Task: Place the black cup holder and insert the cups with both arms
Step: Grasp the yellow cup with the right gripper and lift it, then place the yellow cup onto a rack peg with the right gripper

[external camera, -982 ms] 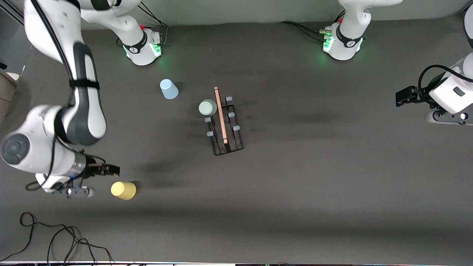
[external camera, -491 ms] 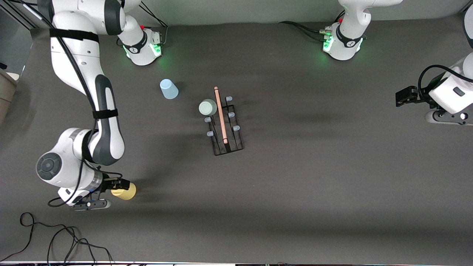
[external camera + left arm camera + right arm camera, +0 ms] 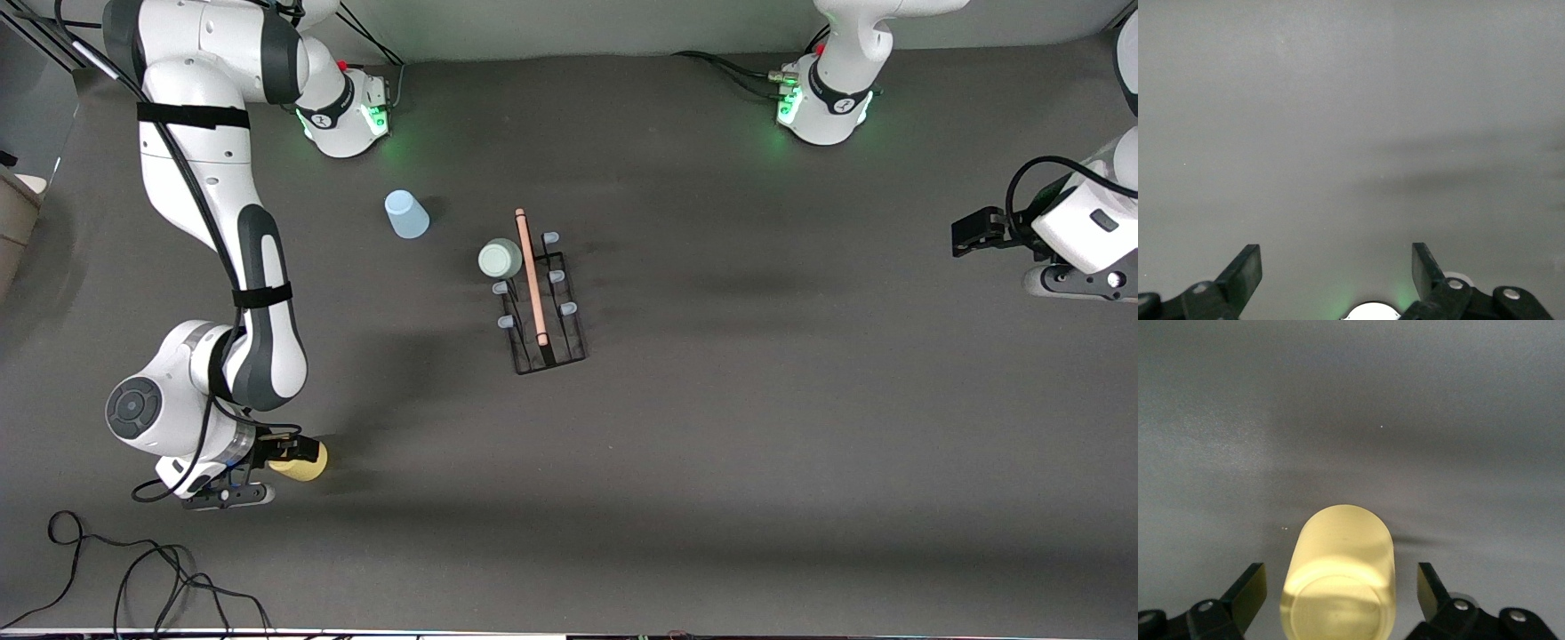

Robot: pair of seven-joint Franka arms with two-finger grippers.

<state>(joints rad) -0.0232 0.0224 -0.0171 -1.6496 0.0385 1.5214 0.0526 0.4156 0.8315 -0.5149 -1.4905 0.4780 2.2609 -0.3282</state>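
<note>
The small black wire cup holder [image 3: 540, 302] with its light wooden rod handle [image 3: 531, 276] and pale-blue-capped pegs stood near the middle of the dark grey table [image 3: 756, 427]. One small pale sage green plastic tumbler [image 3: 500, 259] sat upside down on a peg on the side of the holder toward the right arm's end; the other pegs were bare. A small pale blue plastic tumbler [image 3: 406, 214] stood upside down on the table, farther from the front camera than the holder and toward the right arm's base.

The small yellow plastic tumbler [image 3: 304, 461] [image 3: 1340, 577] stood upside down, nearer to the front camera and toward the right arm's end. The right gripper [image 3: 286, 449] [image 3: 1341, 590] was low around it, fingers [image 3: 1248, 589] spread wide on either side with gaps showing, not clamped.

The left gripper [image 3: 974, 231] [image 3: 1337, 270] waited at the left arm's end of the table, wide open and holding nothing.
</note>
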